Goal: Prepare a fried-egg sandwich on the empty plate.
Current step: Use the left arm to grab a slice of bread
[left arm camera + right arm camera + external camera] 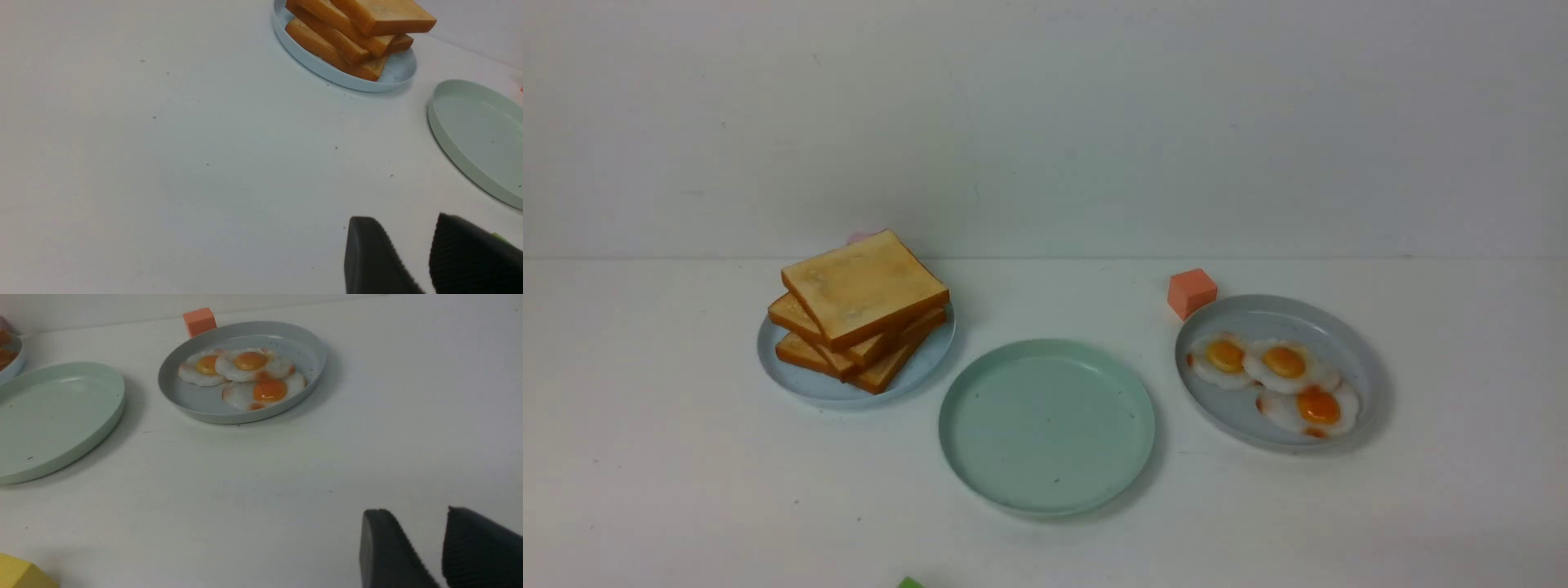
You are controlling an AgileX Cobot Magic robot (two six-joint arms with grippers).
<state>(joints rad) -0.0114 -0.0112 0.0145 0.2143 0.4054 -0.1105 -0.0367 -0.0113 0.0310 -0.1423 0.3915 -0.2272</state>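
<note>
The empty plate [1045, 429], mint green, lies at the table's centre with nothing on it; it also shows in the left wrist view [478, 134] and the right wrist view [53, 416]. No fried-egg sandwich is in view. To its left a pile of toast slices [862, 286] [359, 24] sits on a blue-grey plate [792, 380]. To its right, three fried eggs [1284, 362] [249, 361] lie on another blue-grey plate [1307, 318]. My left gripper [402, 222] hangs open over bare table, well short of the toast. My right gripper [416, 512] is open too, well short of the eggs. Neither arm shows in the front view.
An orange cube [1192, 292] [199, 321] stands just behind the egg plate. A green block's corner [910, 582] [500, 237] peeks in at the near table edge. A yellow block [20, 573] lies near the right arm. Something pink [862, 237] shows behind the toast.
</note>
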